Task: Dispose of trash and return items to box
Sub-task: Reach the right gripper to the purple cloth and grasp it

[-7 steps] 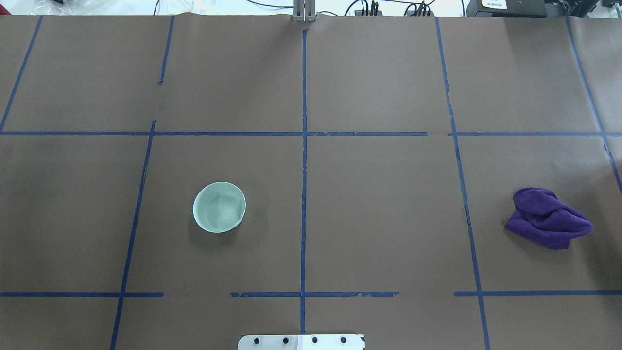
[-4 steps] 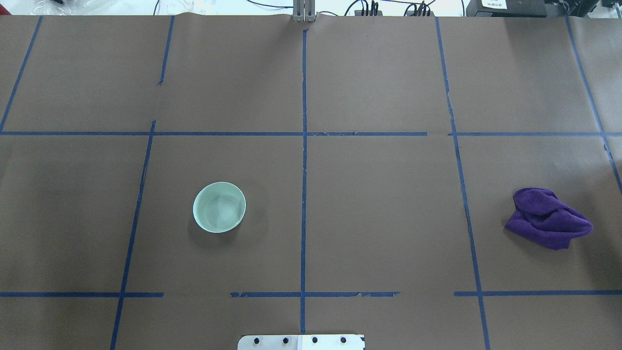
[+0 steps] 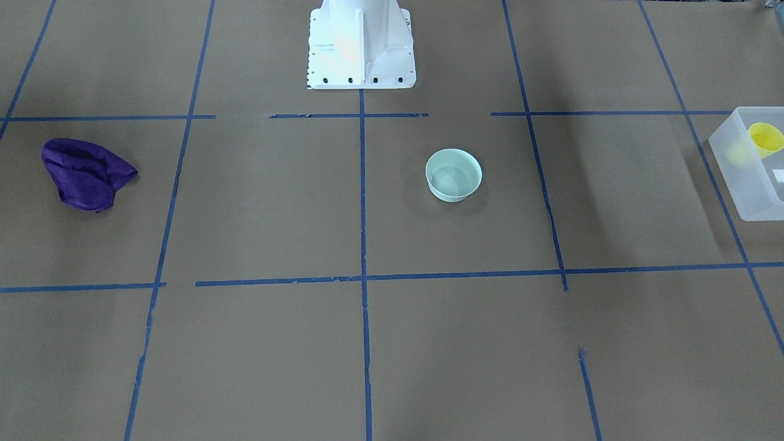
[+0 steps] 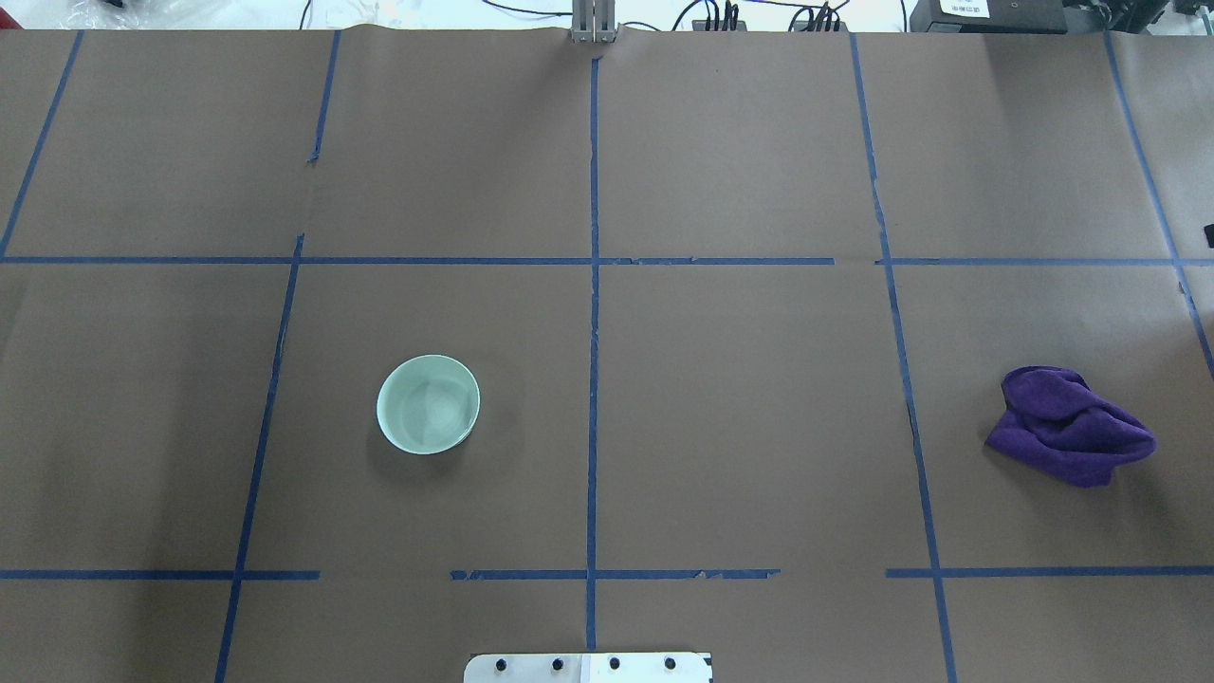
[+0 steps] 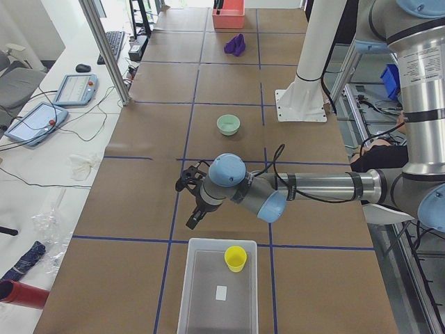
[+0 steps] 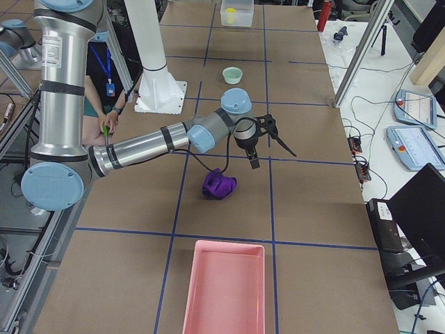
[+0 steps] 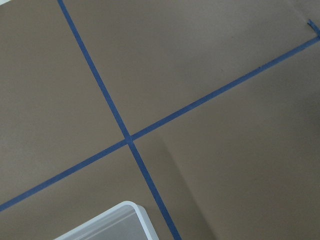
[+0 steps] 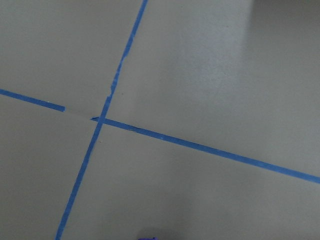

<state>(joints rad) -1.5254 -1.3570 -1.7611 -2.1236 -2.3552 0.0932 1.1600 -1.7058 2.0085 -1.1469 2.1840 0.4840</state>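
The mint-green bowl stands upright on the brown table, left of the centre line; it also shows in the front view. The yellow cup stands inside the frosted-white box at the table's left end, as the exterior left view shows. My left gripper hovers over the table just short of the box. My right gripper hovers beyond the purple cloth. Both grippers are open. Neither holds anything I can see.
The purple cloth lies crumpled at the right. A pink tray stands at the table's right end. A white stand is at the near middle edge. Blue tape lines grid the table.
A small dark tip has come into the overhead view at its right edge. The bowl and the cloth have not moved.
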